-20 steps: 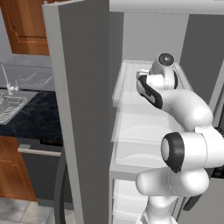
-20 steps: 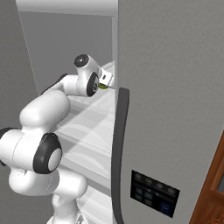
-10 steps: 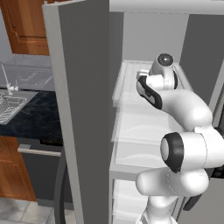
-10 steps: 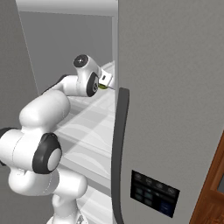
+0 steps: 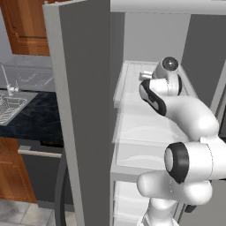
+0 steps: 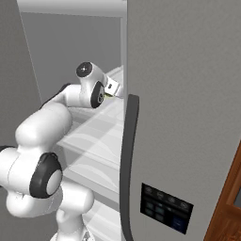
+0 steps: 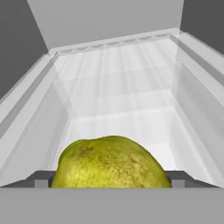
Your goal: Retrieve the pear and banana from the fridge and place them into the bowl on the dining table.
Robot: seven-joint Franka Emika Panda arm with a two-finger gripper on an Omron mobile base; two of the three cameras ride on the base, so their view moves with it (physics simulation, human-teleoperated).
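Observation:
The fridge (image 5: 84, 88) stands open and my arm reaches onto an upper glass shelf (image 7: 122, 87). The yellow-green pear (image 7: 111, 164) sits right at the hand in the hand view, spanning the gap between the two dark fingertips (image 7: 41, 179). My gripper (image 7: 110, 179) is shut on the pear. In the right base view a sliver of the pear (image 6: 109, 95) shows under the gripper (image 6: 113, 89), beside the edge of the fridge door (image 6: 188, 94). The banana, the bowl and the dining table are out of view.
The white shelf walls run close on both sides of the hand. A long dark door handle (image 6: 126, 160) hangs just right of the arm. A dark counter with a sink (image 5: 11, 108) and wooden cupboards (image 5: 26, 26) lie to the left.

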